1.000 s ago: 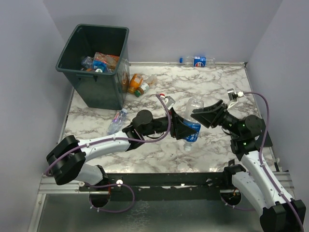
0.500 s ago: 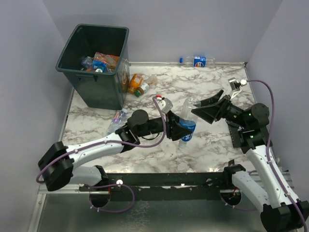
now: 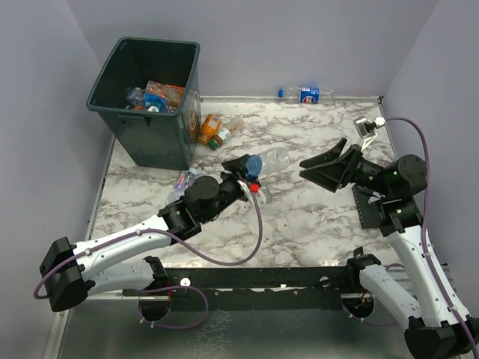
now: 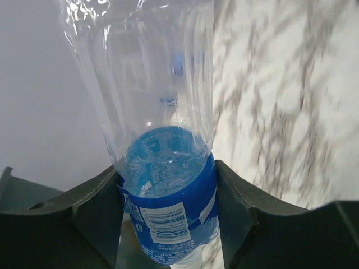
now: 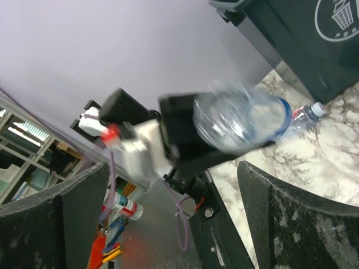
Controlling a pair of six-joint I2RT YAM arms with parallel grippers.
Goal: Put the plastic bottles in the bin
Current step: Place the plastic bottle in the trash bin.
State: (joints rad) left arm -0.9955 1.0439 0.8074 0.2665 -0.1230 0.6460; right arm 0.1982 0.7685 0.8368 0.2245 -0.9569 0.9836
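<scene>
Plastic bottle [image 3: 271, 158] sideways, clear end rightward

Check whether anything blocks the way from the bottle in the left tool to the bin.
Nothing visible does. The bottle in the left tool has open space toward the bin; orange bottles lie on the table beside the bin's wall, below its rim.
</scene>
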